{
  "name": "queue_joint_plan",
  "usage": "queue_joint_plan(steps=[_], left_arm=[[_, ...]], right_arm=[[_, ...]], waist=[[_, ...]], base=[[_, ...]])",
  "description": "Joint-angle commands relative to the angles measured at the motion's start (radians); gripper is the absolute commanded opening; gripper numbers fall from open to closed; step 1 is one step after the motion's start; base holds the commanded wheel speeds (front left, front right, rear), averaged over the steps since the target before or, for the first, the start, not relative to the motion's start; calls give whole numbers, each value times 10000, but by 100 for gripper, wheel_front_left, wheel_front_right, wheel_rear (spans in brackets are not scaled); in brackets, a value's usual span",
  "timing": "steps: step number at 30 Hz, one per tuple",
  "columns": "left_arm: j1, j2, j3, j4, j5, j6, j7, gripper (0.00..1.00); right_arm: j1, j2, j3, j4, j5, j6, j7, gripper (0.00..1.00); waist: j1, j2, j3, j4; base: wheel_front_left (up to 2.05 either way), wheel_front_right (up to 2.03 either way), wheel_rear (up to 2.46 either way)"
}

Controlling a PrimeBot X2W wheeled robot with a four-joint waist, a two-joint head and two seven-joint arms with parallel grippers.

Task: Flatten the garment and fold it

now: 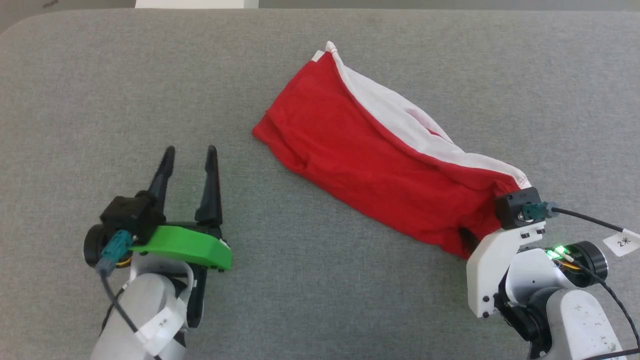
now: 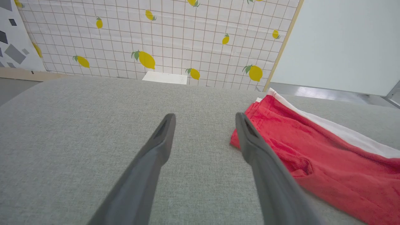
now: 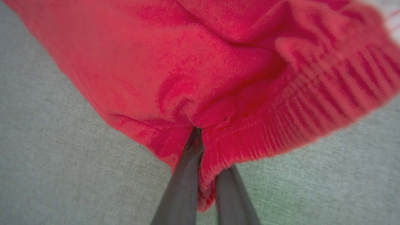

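The left tool had long dark fingers on a green bracket; a white bracket and black cable dressed the right arm.

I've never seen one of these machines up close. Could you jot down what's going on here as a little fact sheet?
Surface: grey cloth-covered table
Item: red garment with a white band along one side
Item state: rumpled, not yet flattened
Moving, empty: left gripper, fingers apart, over bare table beside the garment
Busy: right gripper, closed on the garment's ribbed edge
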Motion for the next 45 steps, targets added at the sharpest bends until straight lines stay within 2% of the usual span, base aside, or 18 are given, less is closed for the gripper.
queue_joint_plan(steps=[1,5,9,13,18,21,30,31,32,33,39,45], left_arm=[[-153,-55,-48,89,-45,-88,123,100],[-738,-237,-285,324,-412,-218,1243,100],[-1866,-513,-533,782,-878,-65,3300,100],[-3117,-786,-814,1539,-1127,375,5507,100],[-4388,-718,-1219,2675,-841,1093,7789,100],[-4905,-564,-1504,3155,-561,1252,8597,100],[-5256,-364,-1941,4252,-341,1413,9863,100],[-5219,-379,-1933,4314,-399,1427,9955,44],[-5186,-401,-1905,4331,-469,1419,9987,13],[-5131,-439,-1866,4346,-585,1376,10028,0],[-4921,-732,-1434,4095,-1340,1032,9659,0],[-4641,-737,-1069,3885,-1878,637,9183,0]], right_arm=[[42,8,-40,16,61,-11,96,0],[13,8,-110,-304,247,-11,52,0],[7,8,-70,-523,313,-11,128,0],[-38,8,109,-633,338,-11,180,0],[-114,8,390,-656,425,-11,171,0],[-136,8,466,-648,502,-11,129,0],[-116,9,592,-580,639,-11,7,0],[-120,9,608,-576,651,-11,-4,0],[-128,9,623,-575,658,-11,-10,0],[-141,9,641,-572,666,-11,-20,0],[-143,9,626,-521,762,-11,-97,0],[-24,9,492,-433,1160,-11,0,0]], waist=[[0,0,-41,-59],[0,0,-45,-132],[0,0,5,-174],[0,0,118,-297],[0,0,291,-533],[0,0,403,-659],[0,0,574,-815],[0,0,585,-811],[0,0,597,-805],[0,0,605,-793],[0,0,531,-578],[0,0,72,-229]], base=[[0,0,0],[0,0,0],[0,0,0],[0,0,0],[0,0,0],[0,0,0],[0,0,0],[0,0,0],[0,0,0],[0,0,0],[0,0,0],[0,0,0]])
